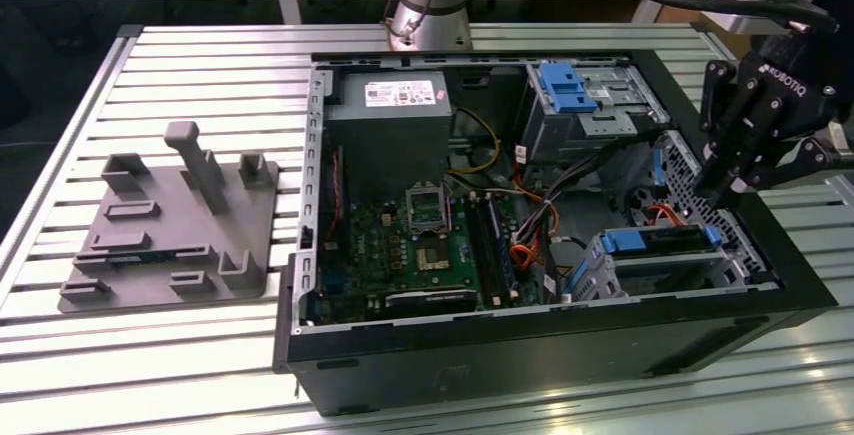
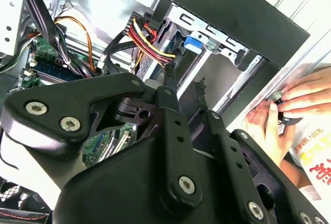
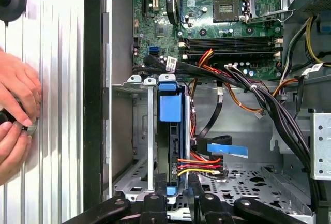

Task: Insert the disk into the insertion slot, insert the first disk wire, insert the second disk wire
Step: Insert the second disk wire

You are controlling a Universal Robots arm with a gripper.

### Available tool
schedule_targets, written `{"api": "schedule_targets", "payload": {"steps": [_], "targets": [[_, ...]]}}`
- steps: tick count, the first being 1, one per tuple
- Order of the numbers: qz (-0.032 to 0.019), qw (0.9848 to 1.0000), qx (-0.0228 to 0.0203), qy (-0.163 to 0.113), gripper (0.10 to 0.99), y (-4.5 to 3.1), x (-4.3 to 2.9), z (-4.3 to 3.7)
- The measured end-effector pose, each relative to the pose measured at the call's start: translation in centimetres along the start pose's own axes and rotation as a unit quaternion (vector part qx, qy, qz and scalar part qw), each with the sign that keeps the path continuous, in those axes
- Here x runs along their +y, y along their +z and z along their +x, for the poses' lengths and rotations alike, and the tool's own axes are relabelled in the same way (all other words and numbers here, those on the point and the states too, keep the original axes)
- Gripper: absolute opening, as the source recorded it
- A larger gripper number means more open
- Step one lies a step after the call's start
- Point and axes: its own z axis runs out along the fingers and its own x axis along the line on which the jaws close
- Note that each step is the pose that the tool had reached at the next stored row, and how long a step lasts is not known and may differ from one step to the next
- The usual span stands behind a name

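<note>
Exterior view: gripper point(image 1: 729, 191) hangs at 3 o'clock of case point(image 1: 534, 340), just above disk point(image 1: 657, 242), which sits in slot point(image 1: 701, 273) at 4 o'clock. Second wrist view: fingers point(image 2: 168, 105) slightly parted, pinching nothing. First wrist view: wire plug point(image 3: 201, 165) at disk's edge, seating unclear; tips could snag loose wires point(image 3: 258, 92) & yank it; hand point(image 3: 15, 105) nr case could get hit.

arm point(image 1: 427, 0): upright column | claw point(image 1: 729, 193): tips down, at exterior view's right
</note>
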Motion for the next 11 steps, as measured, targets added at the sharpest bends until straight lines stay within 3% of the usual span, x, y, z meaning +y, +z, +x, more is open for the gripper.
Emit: {"api": "schedule_targets", "payload": {"steps": [4, 5, 11], "targets": [[0.0000, 1.0000, 0.0000, 0.000, 0.369, -0.03, 0.01, -0.26], [0.0001, 1.0000, 0.0000, 0.000, 0.435, -0.07, 0.01, -0.55], [0.0001, 1.0000, 0.0016, 0.000, 0.435, -0.43, 0.09, -3.22]]}}
